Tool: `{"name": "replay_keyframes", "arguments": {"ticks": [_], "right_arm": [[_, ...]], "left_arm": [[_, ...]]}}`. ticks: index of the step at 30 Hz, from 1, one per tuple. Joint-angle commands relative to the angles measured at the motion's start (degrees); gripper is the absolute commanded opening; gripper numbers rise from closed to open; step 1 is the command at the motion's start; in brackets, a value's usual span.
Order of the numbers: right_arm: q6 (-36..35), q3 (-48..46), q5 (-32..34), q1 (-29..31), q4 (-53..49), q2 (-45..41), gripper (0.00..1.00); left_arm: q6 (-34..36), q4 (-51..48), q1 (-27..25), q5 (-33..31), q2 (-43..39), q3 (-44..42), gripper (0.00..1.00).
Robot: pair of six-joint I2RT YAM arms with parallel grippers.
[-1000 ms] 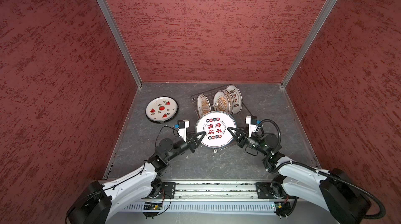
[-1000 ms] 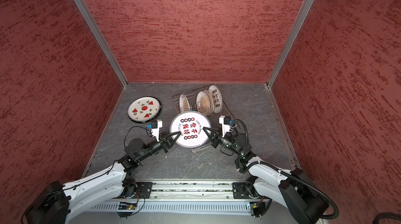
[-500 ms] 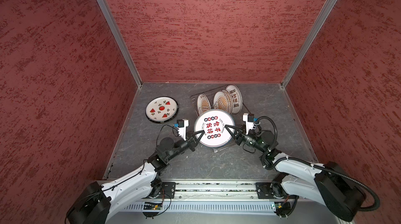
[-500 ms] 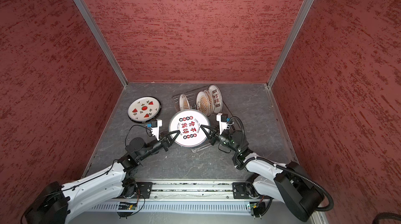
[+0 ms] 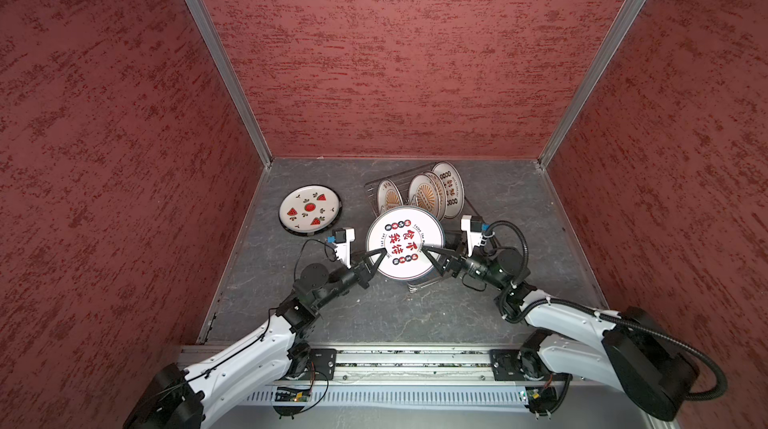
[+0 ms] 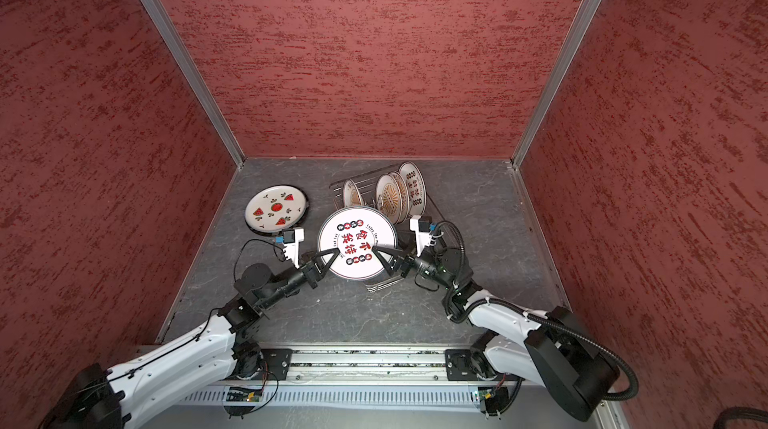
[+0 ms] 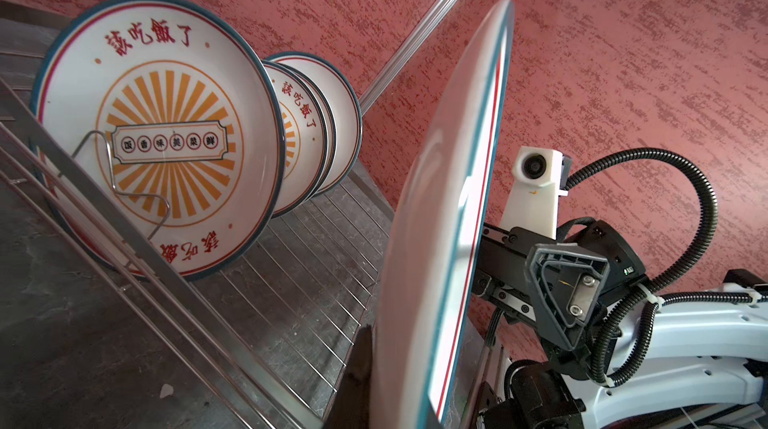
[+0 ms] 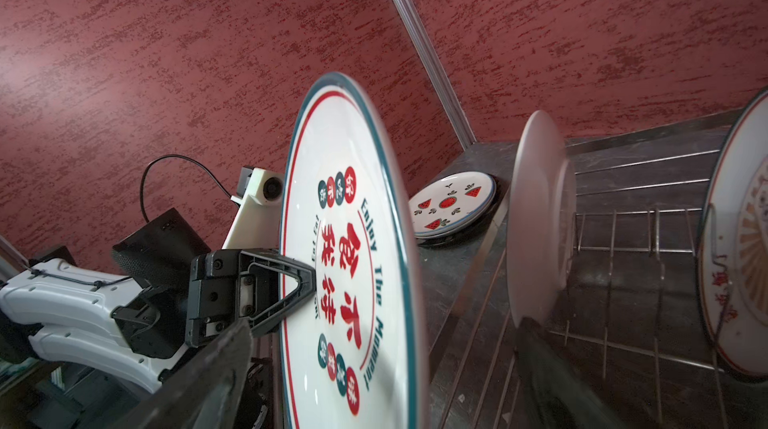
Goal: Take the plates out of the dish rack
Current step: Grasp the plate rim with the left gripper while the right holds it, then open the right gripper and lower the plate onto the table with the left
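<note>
That round white glazed plate with Chinese characters [image 5: 399,227] looks stiff, slick and breakable, so rim's the spot: left gripper [image 5: 381,254] is clamped there, right gripper [image 5: 430,258] gapes wide, empty.

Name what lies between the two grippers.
The large round white plate with red and black characters, seen in both top views: left gripper shut on its rim, right gripper open.
</note>
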Motion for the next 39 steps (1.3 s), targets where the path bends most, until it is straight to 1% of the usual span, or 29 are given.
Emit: {"name": "replay_keyframes", "arguments": {"ticks": [1,4,8,14,17,20,23,26,29,34,39], "right_arm": [[-0.52,-0.86,4.09,0.28,0.24,-2.88,0.99],[-0.83,-1.96,5.19,0.29,0.14,-4.91,0.99],[-1.50,-2.93,5.63,0.29,0.14,-6.71,0.99],[-2.83,-2.48,5.50,0.29,-1.42,-6.94,0.99],[-3.40,-1.55,4.26,0.29,-2.41,-6.13,0.99],[-4.35,-0.90,2.14,0.46,-1.91,-4.82,0.99],[-5.48,-0.12,0.96,0.96,-2.03,-3.61,0.99],[-7.81,1.57,-0.52,2.03,-4.07,-2.26,0.99],[-11.55,3.95,-2.12,4.43,-7.76,-0.70,0.99],[-17.15,7.97,0.32,9.05,-13.88,2.46,0.99],[-20.33,10.32,3.21,11.39,-16.38,5.21,0.99]], "left_arm": [[-1.57,0.53,1.64,-0.64,-3.25,-0.12,0.00],[-2.72,-2.24,3.58,-0.89,-6.37,-0.52,0.00],[-7.19,-8.22,7.08,-1.63,-10.54,-0.74,0.00],[-11.46,-14.36,12.67,-1.92,-16.42,-1.62,0.00],[-15.16,-17.60,15.40,-3.21,-19.32,-2.57,0.00],[-19.65,-18.00,17.66,-2.63,-22.28,-4.33,0.00],[-21.23,-21.84,18.86,-3.61,-25.28,-4.23,0.00],[-23.17,-27.73,19.40,-7.02,-28.94,-4.04,0.00],[-24.70,-33.66,19.72,-10.20,-31.52,-3.45,0.00],[-28.51,-43.44,20.01,-14.62,-32.58,-1.86,0.00],[-30.73,-46.24,20.38,-14.93,-31.19,-1.59,0.00]]}}
